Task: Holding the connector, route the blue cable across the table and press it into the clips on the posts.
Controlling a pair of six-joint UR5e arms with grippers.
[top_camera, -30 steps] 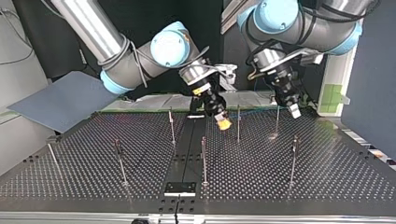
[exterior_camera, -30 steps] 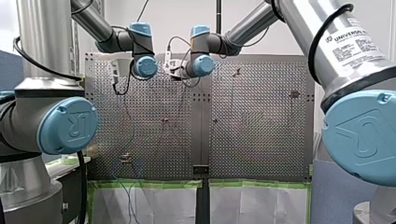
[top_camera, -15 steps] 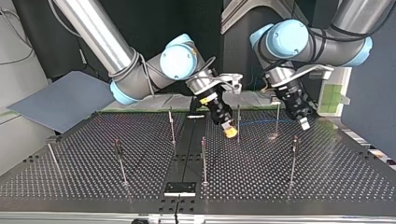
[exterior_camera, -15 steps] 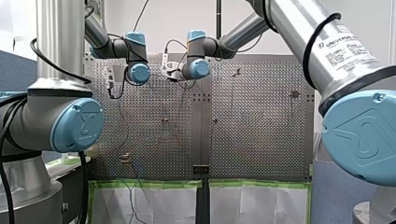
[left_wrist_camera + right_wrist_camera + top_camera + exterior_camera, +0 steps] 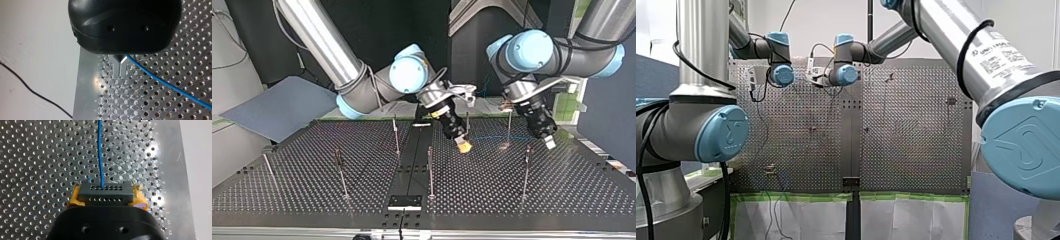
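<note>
In the right wrist view my right gripper point(image 5: 107, 198) has its yellow pads point(image 5: 74, 197) shut on a black connector point(image 5: 106, 190). The blue cable point(image 5: 100, 152) leaves the connector and runs straight ahead over the perforated table point(image 5: 37, 157). In the left wrist view my left gripper point(image 5: 121, 71) has its metal fingers shut on the blue cable point(image 5: 165, 85), close above the table near its edge. In the top view my right gripper point(image 5: 464, 146) hangs by a post point(image 5: 467, 125). My left gripper point(image 5: 549, 141) is at the right, and the blue cable point(image 5: 487, 136) stretches faintly between them.
Several thin upright posts stand across the table, among them one point(image 5: 509, 125) between the grippers and one point(image 5: 526, 170) near my left gripper. A black plate point(image 5: 404, 202) sits at the near edge in the top view. A grey board point(image 5: 277, 107) lies off the left corner.
In the top view both grippers have moved down, rightward and nearer the camera, carrying connector and cable along. Both grips are unchanged.
</note>
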